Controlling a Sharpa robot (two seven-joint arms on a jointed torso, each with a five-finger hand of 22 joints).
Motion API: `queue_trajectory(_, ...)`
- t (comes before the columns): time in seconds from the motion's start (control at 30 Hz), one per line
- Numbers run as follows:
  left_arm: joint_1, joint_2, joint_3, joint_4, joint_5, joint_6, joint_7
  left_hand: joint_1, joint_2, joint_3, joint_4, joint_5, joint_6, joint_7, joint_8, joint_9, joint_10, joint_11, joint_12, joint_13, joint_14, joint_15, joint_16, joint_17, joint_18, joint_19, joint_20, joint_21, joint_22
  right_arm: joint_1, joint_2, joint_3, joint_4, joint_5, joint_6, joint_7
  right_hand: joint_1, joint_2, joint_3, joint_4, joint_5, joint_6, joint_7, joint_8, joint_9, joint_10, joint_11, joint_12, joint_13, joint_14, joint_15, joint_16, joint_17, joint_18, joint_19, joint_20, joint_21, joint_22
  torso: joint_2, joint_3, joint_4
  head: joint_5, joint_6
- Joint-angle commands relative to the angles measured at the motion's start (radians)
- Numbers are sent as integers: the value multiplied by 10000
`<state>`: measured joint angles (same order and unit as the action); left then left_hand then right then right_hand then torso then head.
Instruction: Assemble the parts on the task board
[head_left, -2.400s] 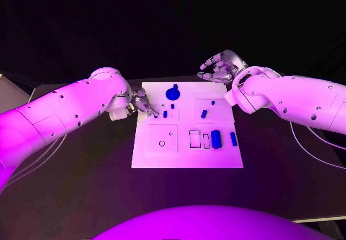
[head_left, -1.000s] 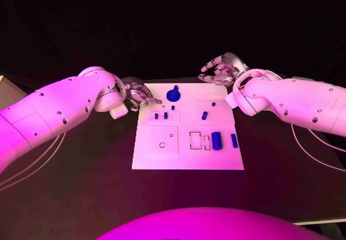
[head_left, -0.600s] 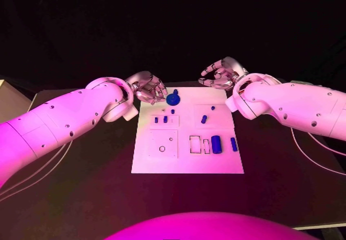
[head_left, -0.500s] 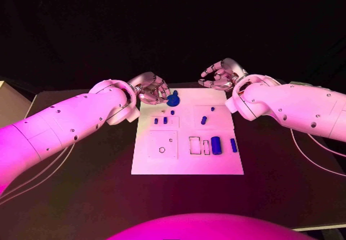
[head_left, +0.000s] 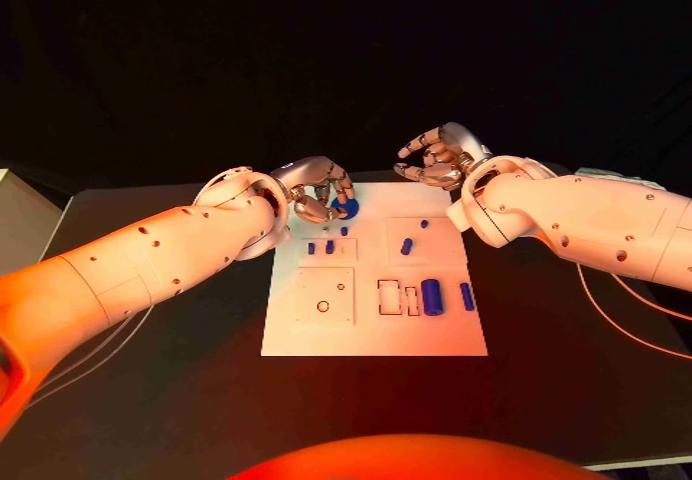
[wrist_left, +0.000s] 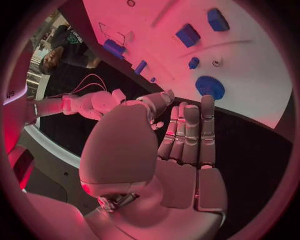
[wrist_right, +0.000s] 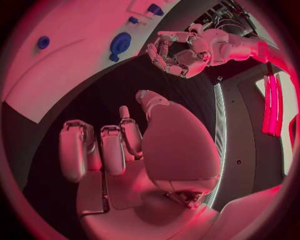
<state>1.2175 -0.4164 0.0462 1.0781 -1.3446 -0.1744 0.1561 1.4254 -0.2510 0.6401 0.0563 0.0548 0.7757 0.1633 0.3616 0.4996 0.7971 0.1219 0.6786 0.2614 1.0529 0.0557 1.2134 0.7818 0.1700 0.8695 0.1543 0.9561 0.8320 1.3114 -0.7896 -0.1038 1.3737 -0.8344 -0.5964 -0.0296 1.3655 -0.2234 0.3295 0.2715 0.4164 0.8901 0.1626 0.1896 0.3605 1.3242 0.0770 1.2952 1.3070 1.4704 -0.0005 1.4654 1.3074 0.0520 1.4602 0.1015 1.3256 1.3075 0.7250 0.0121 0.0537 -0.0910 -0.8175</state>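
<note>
The white task board (head_left: 375, 335) lies in the middle of the black table. A round blue part with a knob (head_left: 346, 206) sits at the board's far edge. Two short blue pieces (head_left: 319, 247) stand in the left middle field, and another piece (head_left: 407, 246) stands to their right. A thick blue cylinder (head_left: 431, 296) and a slim bar (head_left: 466, 295) lie right of centre. My left hand (head_left: 320, 186) is over the round part (wrist_left: 210, 86), fingertips curled around it. My right hand (head_left: 440, 160) hangs past the board's far right corner, loosely curled and holding nothing.
Bare black table runs along both sides of the board and in front of it. A rectangular outline (head_left: 389, 295) and a small ring mark (head_left: 323, 306) show on the board's near half. A pale box (head_left: 18, 215) stands at the table's left edge.
My left hand has moved away from the two short pieces to the far edge, over the round blue part. The right hand has stayed almost still.
</note>
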Motion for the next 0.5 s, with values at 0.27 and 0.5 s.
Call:
queue_trajectory(0.27, -19, 197, -21, -149, -1440, 474, -185, -335, -105, 13, -100, 11, 375, -31, -176, -209, 64, 17, -148, -175, 425, 18, 650, 446, 132, 154, 11, 169, 122, 0, 77, 4, -88, 1060, -395, 1241, 97, -216, 881, -163, 21, -700, 142, 470, 227, -3943, 185, -4945, -4182, -2519, 157, -4824, -4631, 1294, -3331, 183, -7900, -3972, -10, -6, 10, -72, 44)
queue_trajectory(0.5, -43, 348, -28, -276, -1680, 991, -487, -498, -115, -59, -66, 5, 685, 144, -410, -411, -14, 96, -737, -537, 223, 91, 738, 28, 136, 166, 81, 114, 115, 2, 171, 4, -216, 1833, -290, 1737, -131, -358, 1586, -280, 24, -1047, 508, 1006, 383, -4193, 716, -8756, -8542, -4872, 927, -9953, -7294, 1257, -4847, 926, -11459, -7100, 0, 1, -10, -60, 80)
